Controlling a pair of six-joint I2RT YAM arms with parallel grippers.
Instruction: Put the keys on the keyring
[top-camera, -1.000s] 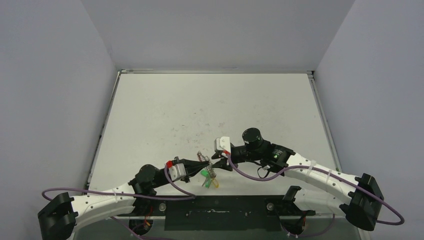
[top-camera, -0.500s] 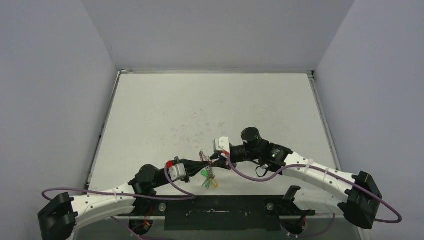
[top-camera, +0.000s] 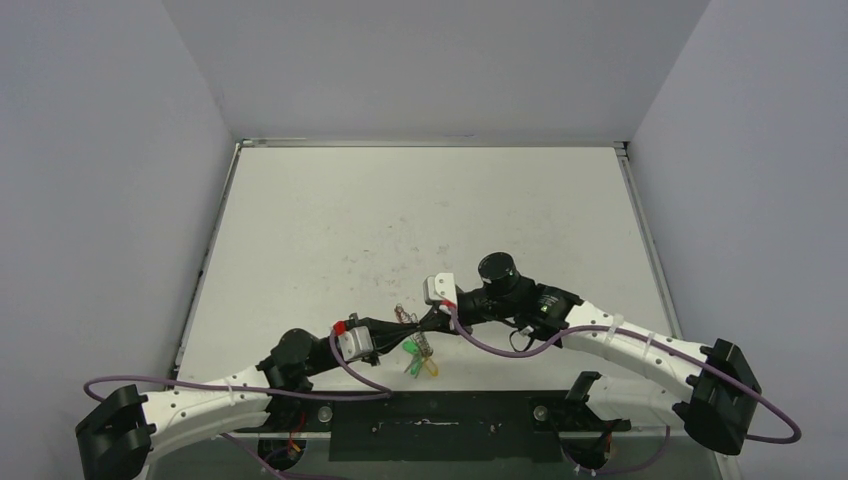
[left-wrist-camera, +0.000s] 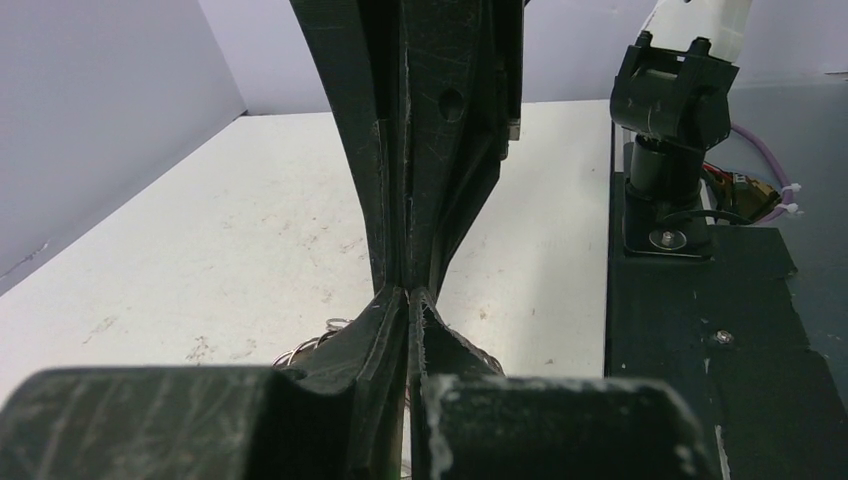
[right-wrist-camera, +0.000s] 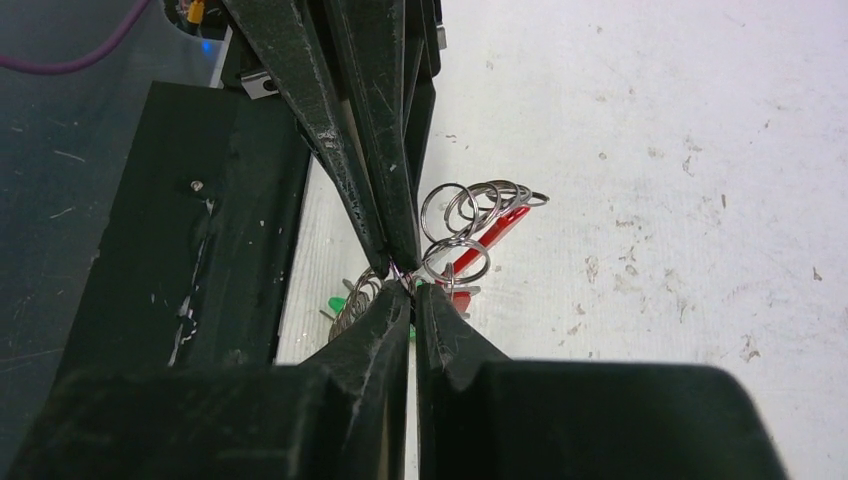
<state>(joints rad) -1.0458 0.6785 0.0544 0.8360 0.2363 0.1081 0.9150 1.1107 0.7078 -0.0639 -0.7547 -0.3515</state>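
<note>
A: Where does the keyring (right-wrist-camera: 462, 212) sit?

B: Between the two arms, near the front edge of the tabletop (top-camera: 420, 210); its silver coils and red segment (right-wrist-camera: 492, 230) lie just beyond the fingertips.

A: And the end effectors?

B: The left end effector (right-wrist-camera: 397, 264) is closed on the ring's wire; the right end effector (right-wrist-camera: 408, 296) is closed too, tip to tip against it, pinching the same wire (the fingers hide the exact spot).

A: The keys (top-camera: 420, 358)?

B: A green one and a yellow one show just below that meeting point in the overhead view; whether they are threaded cannot be told.
</note>
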